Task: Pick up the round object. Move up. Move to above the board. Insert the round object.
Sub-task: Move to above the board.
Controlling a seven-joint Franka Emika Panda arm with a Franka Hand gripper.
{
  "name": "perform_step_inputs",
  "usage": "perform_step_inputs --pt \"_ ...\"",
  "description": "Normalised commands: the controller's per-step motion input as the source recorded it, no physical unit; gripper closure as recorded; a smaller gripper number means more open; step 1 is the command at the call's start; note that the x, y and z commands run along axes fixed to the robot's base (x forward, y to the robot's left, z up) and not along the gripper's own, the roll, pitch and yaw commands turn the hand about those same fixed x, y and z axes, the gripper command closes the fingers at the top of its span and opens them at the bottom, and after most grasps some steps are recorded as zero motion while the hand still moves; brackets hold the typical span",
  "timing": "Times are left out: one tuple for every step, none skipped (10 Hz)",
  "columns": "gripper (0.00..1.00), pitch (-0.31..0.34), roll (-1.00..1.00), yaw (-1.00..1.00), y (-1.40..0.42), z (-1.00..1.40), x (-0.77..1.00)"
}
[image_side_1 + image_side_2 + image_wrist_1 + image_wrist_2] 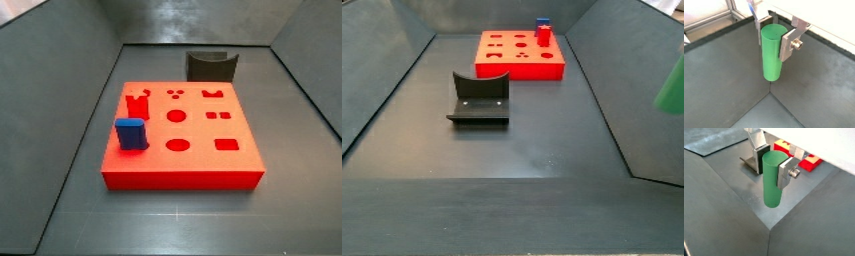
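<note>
Peg (771, 54) comes nearest in both wrist views: a slim green cylinder hanging upright in the gripper (776, 31), its upper end clamped between the two silver fingers (789, 44), which are closed only as far as the peg's width allows; its lower end hangs free, clear of the grey floor (724, 85). By my reading the pick-up is done and the lift is done or nearly so; the step in hand is the carry toward the board.

Past the peg in a wrist view, the dark fixture (756, 159) stands on the floor, and beyond the fixture a corner of the red board (808, 162) shows behind the fingers; so the gripper is on the near side of the fixture, well apart from the board. In a side view the peg is a green blur at the frame's edge (672, 82), off to one side of the fixture (478, 98), with the board (520, 62) lying beyond it; the gripper itself is not visible there.

On the board (182, 150), a blue block (130, 133) stands in one hole; round holes (177, 144) lie just beside it, toward the board's middle. The next move likely calls for travel over the fixture at this height, keeping the peg upright, then centring it above a round hole before descending; which hole fits I cannot tell.
</note>
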Motion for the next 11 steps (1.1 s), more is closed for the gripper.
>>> perform_step_inputs --pt "1.0 0.067 0.07 0.02 -0.01 1.0 -0.09" --pt "1.0 0.076 0.08 0.02 -0.01 1.0 -0.07" --pt "1.0 0.077 0.07 0.03 -0.01 0.92 -0.05" --pt "1.0 0.079 0.07 0.02 -0.01 0.79 -0.04" --pt "1.0 0.08 0.07 0.03 -0.01 0.61 -0.02" --pt "1.0 0.082 0.08 0.03 -0.01 0.47 -0.02" --pt "1.0 0.077 0.08 0.03 -0.01 0.28 -0.02" --pt "1.0 0.265 0.09 -0.3 -1.0 0.05 0.33" --pt "1.0 0.244 0.1 -0.28 -1.0 0.03 0.33" --pt "1.0 0.197 0.08 -0.16 -1.0 0.04 0.33" --pt "1.0 0.109 -0.02 -0.06 -1.0 0.04 0.33"
